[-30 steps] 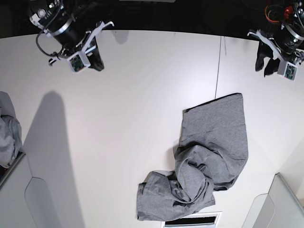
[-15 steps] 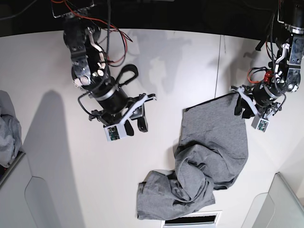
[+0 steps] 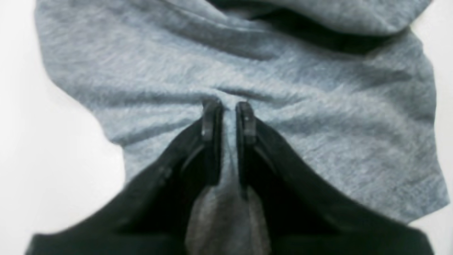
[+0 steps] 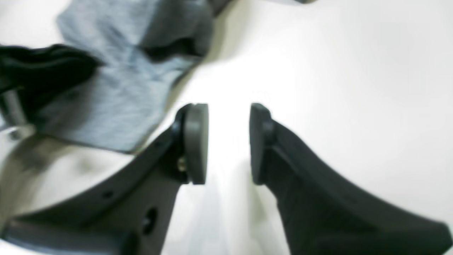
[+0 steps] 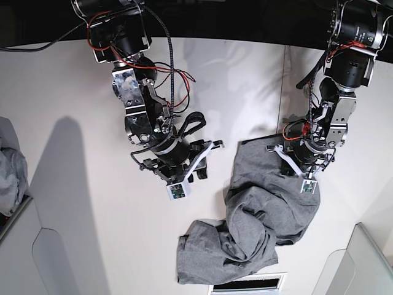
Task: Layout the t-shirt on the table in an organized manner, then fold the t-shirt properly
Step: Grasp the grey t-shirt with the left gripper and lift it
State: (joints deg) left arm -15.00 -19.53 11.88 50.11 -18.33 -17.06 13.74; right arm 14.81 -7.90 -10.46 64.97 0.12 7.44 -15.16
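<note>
Left gripper (image 3: 229, 118) apparently pinching t-shirt (image 5: 270, 203)

The t-shirt (image 5: 270, 209) lies on the table (image 5: 92, 203).

base view overhead looking down on table (image 5: 73, 92), both wrist views close, low, sharing the t-shirt (image 5: 270, 203)

Heather-grey t-shirt (image 5: 264, 209), crumpled and twisted, on white table (image 5: 80, 92)
</note>
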